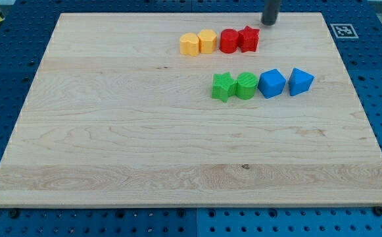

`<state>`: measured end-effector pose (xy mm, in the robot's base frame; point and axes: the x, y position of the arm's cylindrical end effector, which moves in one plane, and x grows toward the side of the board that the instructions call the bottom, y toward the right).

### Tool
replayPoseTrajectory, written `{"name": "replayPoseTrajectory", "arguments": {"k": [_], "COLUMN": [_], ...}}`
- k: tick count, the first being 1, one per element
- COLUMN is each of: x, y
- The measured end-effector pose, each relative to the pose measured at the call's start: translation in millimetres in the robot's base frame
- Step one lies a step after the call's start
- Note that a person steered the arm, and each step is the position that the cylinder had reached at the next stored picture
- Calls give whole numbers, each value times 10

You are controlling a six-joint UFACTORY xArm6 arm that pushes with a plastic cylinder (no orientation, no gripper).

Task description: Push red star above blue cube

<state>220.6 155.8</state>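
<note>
**Red star at the end of the upper row, tip just beyond it**

Bare pale wood fills the view's bottom half of the wooden board (112,145), its grain running left to right; the board rests on a blue perforated table (0,72) with rows of small holes.

Nearest of the blocks is a lower row of four: a green star (223,86) touching a green cylinder (246,85), then the blue cube (271,83) just beside it, then a blue wedge-like block (301,81) slightly apart at the view's right.

Higher up runs a second row: two yellow blocks (198,43) with rounded tops, touching; a red cylinder (229,41); and the red star (248,39) pressed against it at the row's right end; the star sits up and to the view's left of the blue cube; being squat, it shows no clear long axis, with one point facing the view's top.

My tip (269,23) is a dark rod end near the board's top edge, just up and right of the red star, not touching it; there is no claw here, only this rod.

A black-and-white square marker (341,30) sits on the blue table just right of the board's top right corner; no readable writing.
</note>
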Motion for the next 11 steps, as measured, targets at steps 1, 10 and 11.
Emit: {"name": "replayPoseTrajectory", "arguments": {"k": [1, 10, 11], "x": [-1, 339, 531], "y": [-33, -529, -426]}}
